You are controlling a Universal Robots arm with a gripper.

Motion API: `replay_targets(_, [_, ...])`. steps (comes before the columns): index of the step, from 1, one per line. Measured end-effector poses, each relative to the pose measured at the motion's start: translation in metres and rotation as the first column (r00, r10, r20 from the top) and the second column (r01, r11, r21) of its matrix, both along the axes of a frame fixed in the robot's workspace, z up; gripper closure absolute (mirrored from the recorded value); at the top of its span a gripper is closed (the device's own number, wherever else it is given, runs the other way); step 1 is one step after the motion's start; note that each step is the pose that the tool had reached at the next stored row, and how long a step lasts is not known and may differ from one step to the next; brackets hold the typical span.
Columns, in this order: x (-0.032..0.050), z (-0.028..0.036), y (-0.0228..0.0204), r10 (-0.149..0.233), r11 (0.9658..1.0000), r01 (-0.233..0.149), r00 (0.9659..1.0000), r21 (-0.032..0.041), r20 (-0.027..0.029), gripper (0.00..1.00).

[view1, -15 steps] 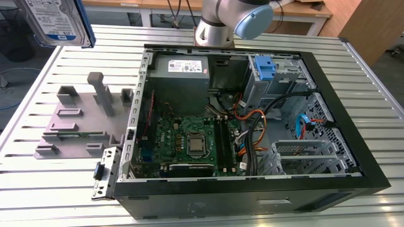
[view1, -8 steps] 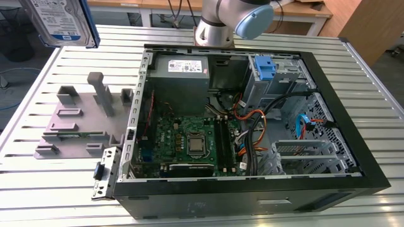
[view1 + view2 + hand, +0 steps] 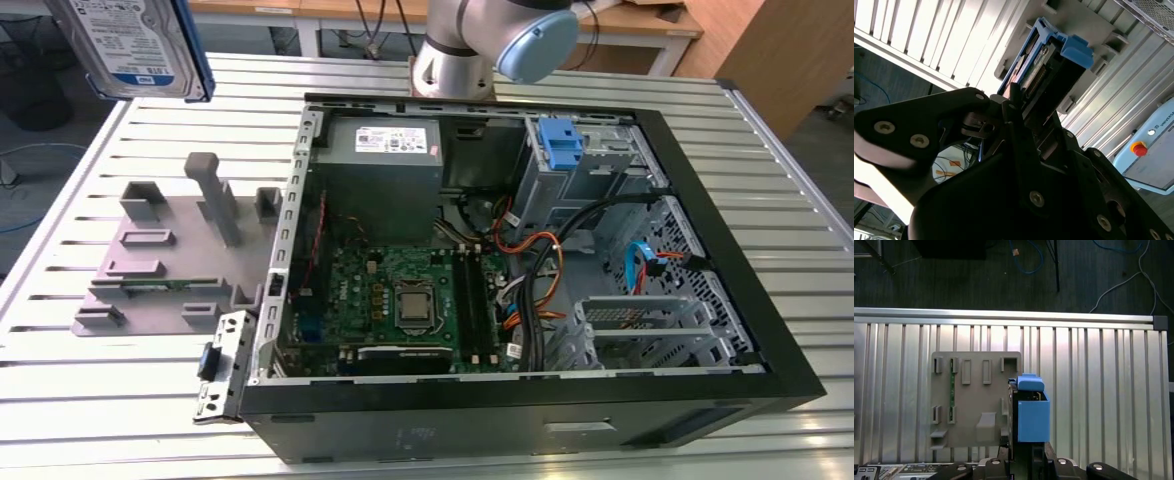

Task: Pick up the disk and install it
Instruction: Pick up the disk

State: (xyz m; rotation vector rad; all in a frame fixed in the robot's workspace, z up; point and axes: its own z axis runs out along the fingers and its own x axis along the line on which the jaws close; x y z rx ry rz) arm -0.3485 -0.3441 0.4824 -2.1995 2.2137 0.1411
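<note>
Disk (image 3: 140, 45) hangs high in the air at the exterior view's left, above the ribbed tabletop (image 3: 80, 400), well apart from the open computer case (image 3: 747, 300). In the second wrist view, the end effector (image 3: 1016, 107) is squeezed tight on one end of the disk. In the first wrist view, the disk sticks out from the end effector, over the edge of a grey holder (image 3: 974, 405).

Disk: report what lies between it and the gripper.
Nothing lies between them. In the second wrist view the gripper is shut directly on the disk, with its fingers against the drive's end.
</note>
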Motion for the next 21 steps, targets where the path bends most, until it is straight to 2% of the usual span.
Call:
replay_targets(10, [0.0026,0.0000,0.0000,0.000,1.0000,0.000,1.0000,0.0000,-0.0001,0.65])
replay_targets(21, [0.0167,-0.0001,0.0000,0.000,1.0000,0.000,1.0000,0.0000,0.0000,0.65])
